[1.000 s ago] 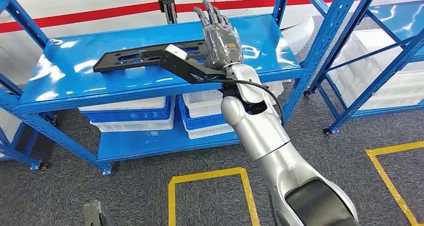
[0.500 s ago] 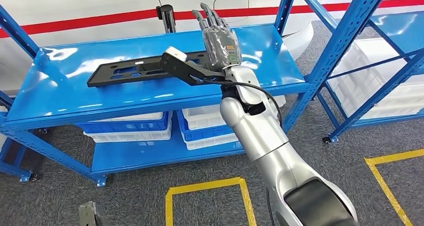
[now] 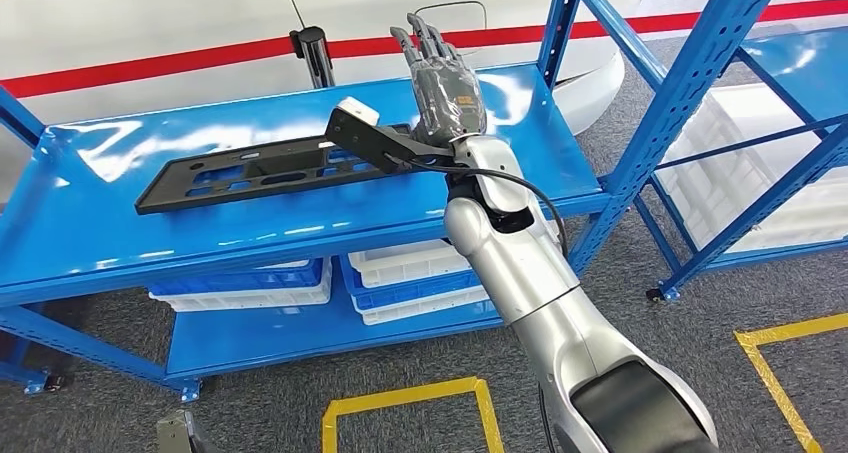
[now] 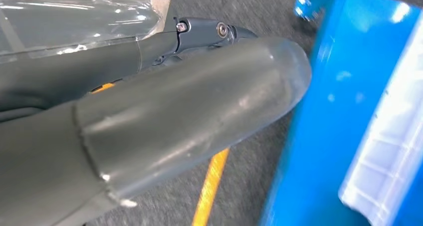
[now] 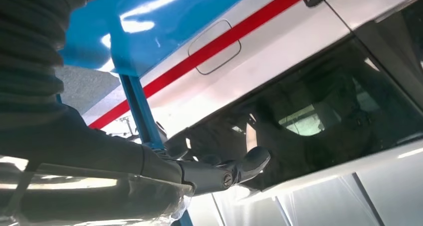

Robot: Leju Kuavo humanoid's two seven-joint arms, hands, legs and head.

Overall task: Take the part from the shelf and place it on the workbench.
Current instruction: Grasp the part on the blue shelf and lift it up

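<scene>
The part (image 3: 265, 171), a long flat black piece pierced with openings, lies lengthwise on the top board of the blue shelf (image 3: 90, 233), its near end close beside our right wrist. We read this as the reaching step: nothing is lifted yet, and the workbench is nowhere among what we can see.

Our right hand (image 3: 443, 83) is raised above the shelf board at the part's right-hand end, fingers straight and apart, holding nothing; in the head view it hovers over the board and we cannot tell whether any part of it touches the black piece. A black bracket with a small white block on it juts from the wrist across the part's end and hides that end from us.

Our left hand (image 4: 149, 121) hangs low beside the shelf's edge, over grey carpet with a yellow floor line (image 4: 209, 186); its thumb fills much of the wrist view and we cannot tell whether the fingers are closed.

Next, in our judgement, the right hand must come down onto the part's end and close round it; being long, the part may tip once lifted by one end

White and blue bins (image 3: 400, 273) sit on the lower board
</scene>
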